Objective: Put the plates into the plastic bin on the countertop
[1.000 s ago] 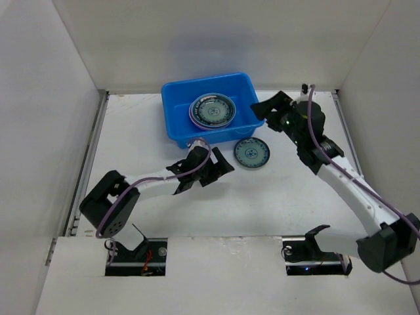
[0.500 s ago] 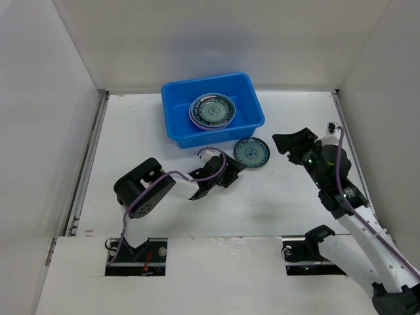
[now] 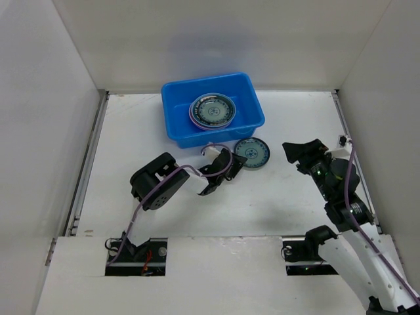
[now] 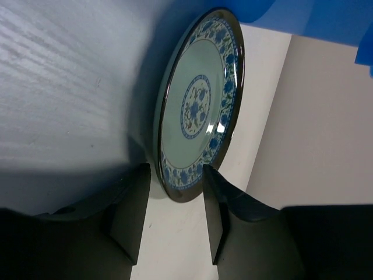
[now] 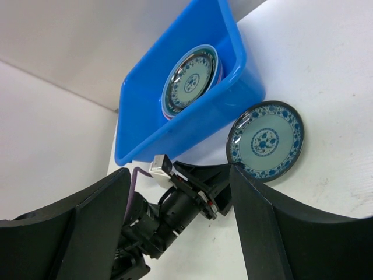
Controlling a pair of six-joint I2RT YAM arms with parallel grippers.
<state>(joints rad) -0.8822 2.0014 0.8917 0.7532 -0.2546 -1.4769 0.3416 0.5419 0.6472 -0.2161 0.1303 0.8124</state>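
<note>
A small teal patterned plate (image 3: 252, 153) lies flat on the white countertop (image 3: 131, 144) just in front of the blue plastic bin (image 3: 174, 125); it also shows in the left wrist view (image 4: 198, 111) and the right wrist view (image 5: 265, 140). The bin (image 5: 145, 125) holds a stack of plates, topped by a teal patterned one (image 3: 212, 110) (image 5: 191, 84). My left gripper (image 3: 232, 165) (image 4: 175, 201) is open, its jaws on either side of the loose plate's near rim, not closed on it. My right gripper (image 3: 303, 153) is open and empty, raised to the right of the plate.
White walls bound the countertop on the left, back and right. The left arm (image 3: 157, 187) is folded low across the middle of the surface. The bin's front wall (image 4: 326, 17) stands just behind the loose plate.
My left gripper has moved right up to the loose plate's rim. My right arm has pulled back from the bin toward the near right.
</note>
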